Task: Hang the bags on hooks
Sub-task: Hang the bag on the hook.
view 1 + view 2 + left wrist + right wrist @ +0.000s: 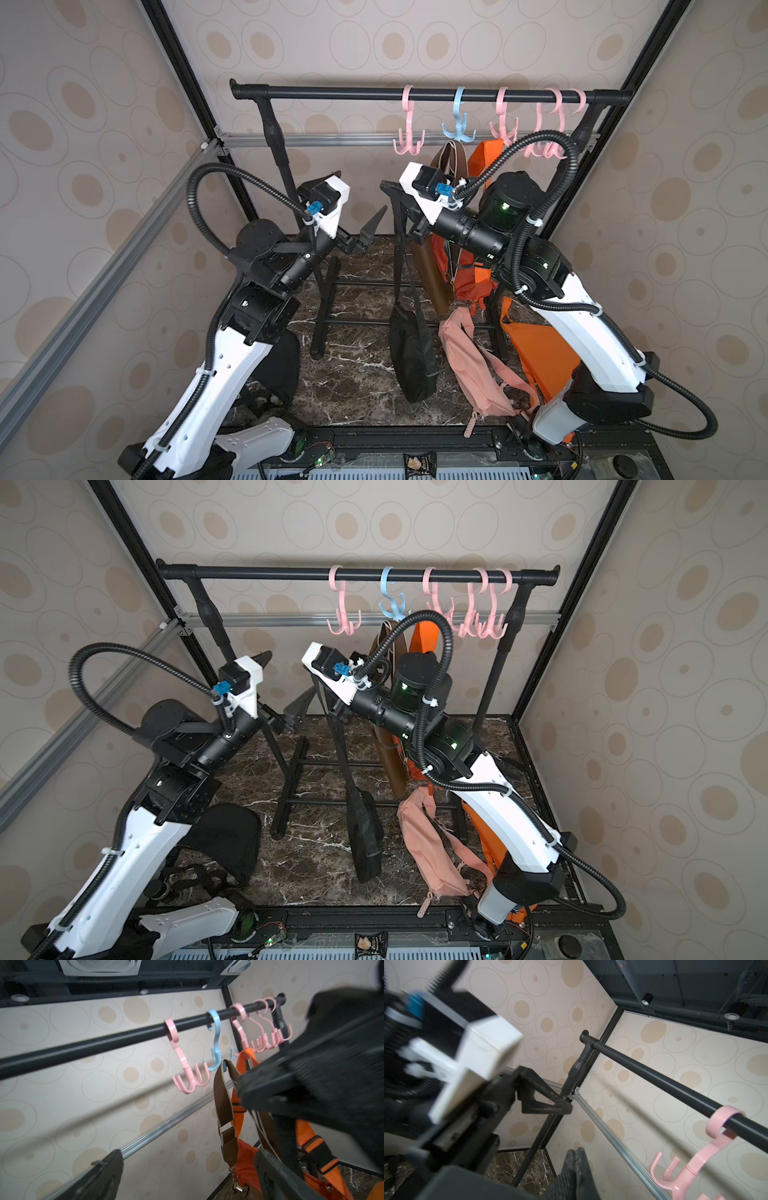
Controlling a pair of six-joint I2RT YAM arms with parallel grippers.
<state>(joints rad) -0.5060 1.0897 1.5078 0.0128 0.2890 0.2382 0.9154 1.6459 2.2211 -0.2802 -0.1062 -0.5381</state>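
Ahead of me a brown bag (434,272) and an orange bag (469,286) hang side by side. On the dark marble tabletop (353,374) a pink bag (469,365) lies just beside another orange bag (540,353). A black bag (224,837) lies at my near left. Circle-patterned wallpaper (374,41) surrounds everything.
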